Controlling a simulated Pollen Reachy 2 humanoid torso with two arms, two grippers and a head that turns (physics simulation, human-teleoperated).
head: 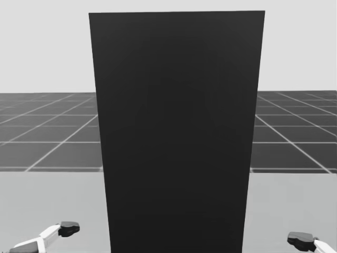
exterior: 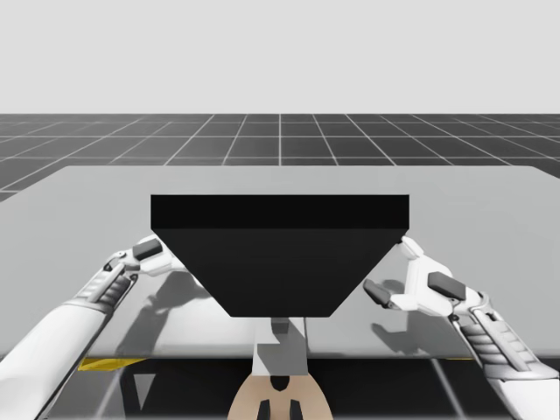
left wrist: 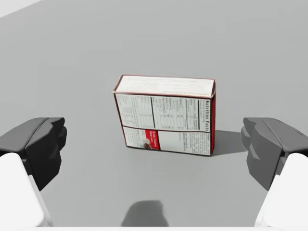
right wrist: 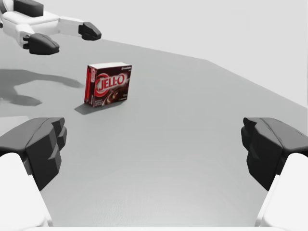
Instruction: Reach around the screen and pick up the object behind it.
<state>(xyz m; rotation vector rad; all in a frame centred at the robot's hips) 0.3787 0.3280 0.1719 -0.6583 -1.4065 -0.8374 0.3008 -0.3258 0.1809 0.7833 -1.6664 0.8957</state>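
Screen (exterior: 280, 262) hides the red box (left wrist: 166, 115) from head-on, so your left end effector (left wrist: 155, 144) hovers spread wide at its left edge, right end effector (right wrist: 154, 147) wide too.

Grey bench (exterior: 490, 201) over a dark gridded floor (exterior: 280, 136).
From the high view I see the bench as a plain pale slab; beyond its far edge the floor runs in dark tiles with lighter lines to a blank pale backdrop (exterior: 280, 52).

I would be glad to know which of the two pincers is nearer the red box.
The left pincer: the red box stands close ahead of it, whereas from the right pincer the box lies much farther off.
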